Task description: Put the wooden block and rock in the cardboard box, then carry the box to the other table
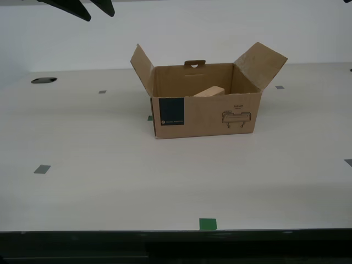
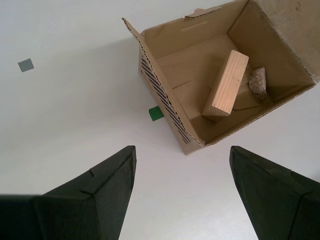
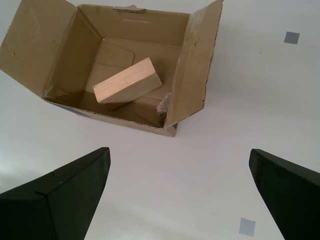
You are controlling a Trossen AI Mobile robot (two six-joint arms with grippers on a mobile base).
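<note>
The cardboard box [image 1: 206, 114] stands open on a smooth off-white table, side flaps spread. The wooden block [image 1: 210, 91] leans tilted inside it, also plain in both wrist views [image 2: 227, 85] [image 3: 128, 81]. The rock [image 2: 259, 84] lies on the box floor beside the block, partly behind a flap [image 3: 165, 106]. My first gripper [image 3: 179, 150] and my second gripper [image 2: 182, 148] hang open above the table, each short of the box [image 3: 135, 25] [image 2: 200, 35] and holding nothing. Dark fingers [image 1: 71, 7] show at the exterior view's top left. The other table is out of view.
Grey tape squares [image 1: 42, 169] and a green tape square [image 1: 207, 223] mark the table. Another green mark [image 2: 155, 113] lies by the box's side. A dark round hole [image 1: 44, 80] sits at the exterior view's far left. The table's front edge [image 1: 176, 233] is near.
</note>
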